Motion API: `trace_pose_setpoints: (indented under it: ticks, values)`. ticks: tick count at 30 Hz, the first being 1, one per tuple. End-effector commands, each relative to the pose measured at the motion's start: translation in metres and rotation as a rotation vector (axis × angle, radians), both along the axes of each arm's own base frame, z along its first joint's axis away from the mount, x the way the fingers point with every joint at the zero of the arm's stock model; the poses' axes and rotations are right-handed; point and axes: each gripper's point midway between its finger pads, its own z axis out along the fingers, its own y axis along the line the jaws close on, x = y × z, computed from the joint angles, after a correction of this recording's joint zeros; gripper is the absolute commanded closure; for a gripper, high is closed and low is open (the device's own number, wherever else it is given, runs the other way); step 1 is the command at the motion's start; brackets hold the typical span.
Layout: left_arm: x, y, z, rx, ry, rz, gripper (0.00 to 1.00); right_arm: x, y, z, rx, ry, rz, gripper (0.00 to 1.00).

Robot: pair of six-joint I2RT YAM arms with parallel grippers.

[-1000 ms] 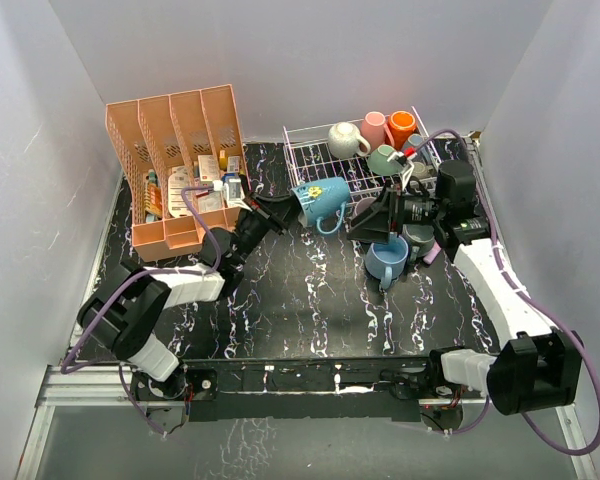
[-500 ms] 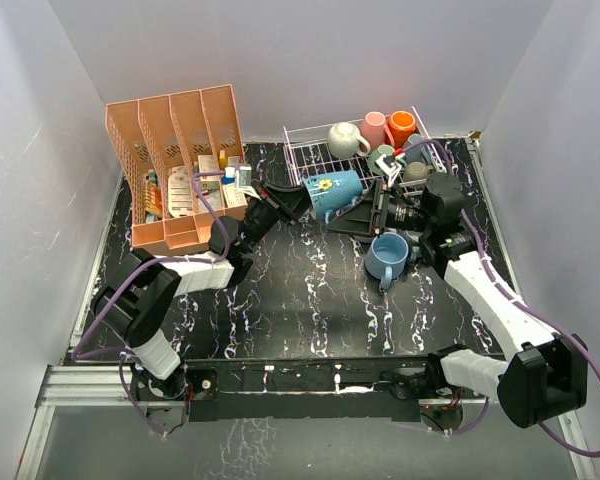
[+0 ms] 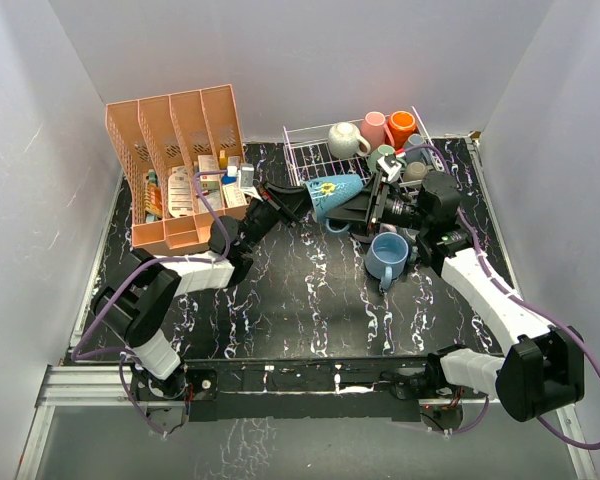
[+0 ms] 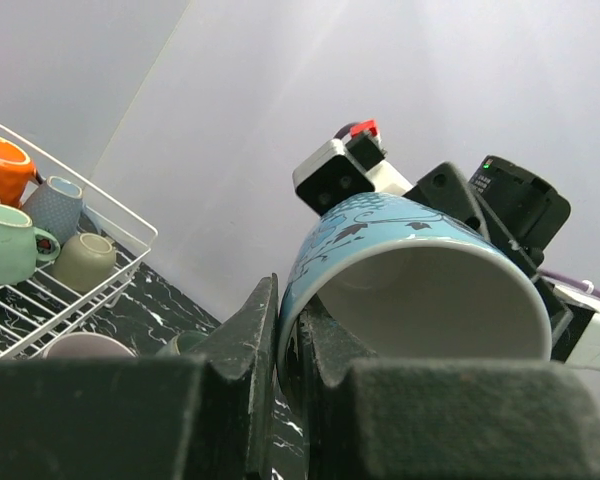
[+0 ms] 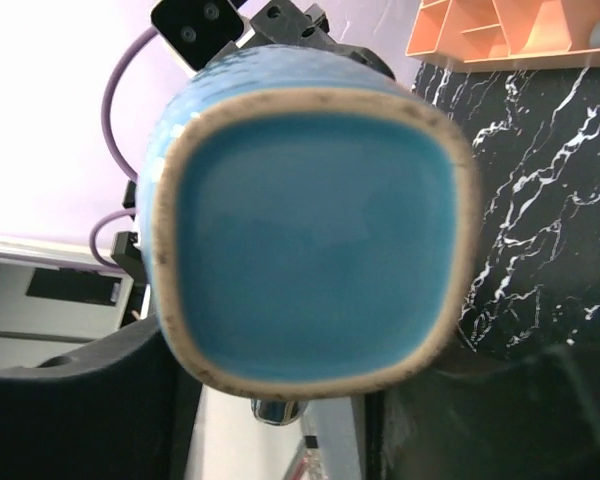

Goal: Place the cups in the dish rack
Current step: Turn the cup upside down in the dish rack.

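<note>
A teal cup (image 3: 330, 192) with a yellow flower hangs on its side in front of the dish rack (image 3: 305, 160). My left gripper (image 3: 298, 200) is shut on its rim (image 4: 290, 300), one finger inside the mouth and one outside. My right gripper (image 3: 368, 208) is at the cup's square base (image 5: 310, 230), with a finger (image 5: 70, 420) on each side. Whether those fingers touch the cup is hidden. The white wire rack holds cream (image 3: 345, 138), pink (image 3: 374, 128), orange (image 3: 401, 127) and green (image 3: 383, 158) cups. A light blue cup (image 3: 386, 256) stands on the table under my right arm.
A salmon slotted organizer (image 3: 175, 150) full of small items stands at the back left, beside my left arm. White walls close in the table on three sides. The rack's wire rim (image 4: 110, 205) and several cups show at the left of the left wrist view.
My left arm carried the teal cup right and toward the rack. My right gripper swung left to the cup's base and its jaws narrowed around it.
</note>
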Motion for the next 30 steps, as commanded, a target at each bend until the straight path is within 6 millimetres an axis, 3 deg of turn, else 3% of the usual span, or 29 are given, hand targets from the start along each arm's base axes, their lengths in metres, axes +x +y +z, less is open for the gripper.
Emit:
trace_pose_setpoints:
  ticks: [1, 5, 7, 8, 13, 20, 30]
  values:
    - [-0.033, 0.027, 0.073, -0.177, -0.27, 0.022, 1.0, -0.001, 0.001, 0.026, 0.043, -0.067, -0.006, 0.53]
    - [-0.031, 0.028, 0.068, -0.172, -0.255, 0.029, 1.0, -0.005, 0.0, 0.021, 0.041, -0.062, -0.004, 0.82]
    - [-0.03, 0.03, 0.066, -0.177, -0.241, 0.038, 1.0, -0.006, 0.0, 0.018, 0.039, -0.063, 0.0, 0.92]
    - [-0.03, 0.031, 0.066, -0.178, -0.237, 0.043, 1.0, -0.008, -0.001, 0.017, 0.04, -0.068, 0.003, 0.92]
    - [-0.031, 0.04, 0.06, -0.183, -0.211, 0.074, 0.62, -0.011, -0.001, 0.015, 0.049, -0.09, 0.018, 0.92]
    - [-0.037, 0.06, 0.039, -0.166, -0.148, 0.139, 0.32, -0.008, -0.003, 0.021, 0.063, -0.15, 0.026, 0.92]
    - [-0.054, 0.096, -0.003, -0.009, -0.025, 0.256, 0.2, 0.002, -0.015, 0.024, 0.058, -0.249, -0.001, 0.92]
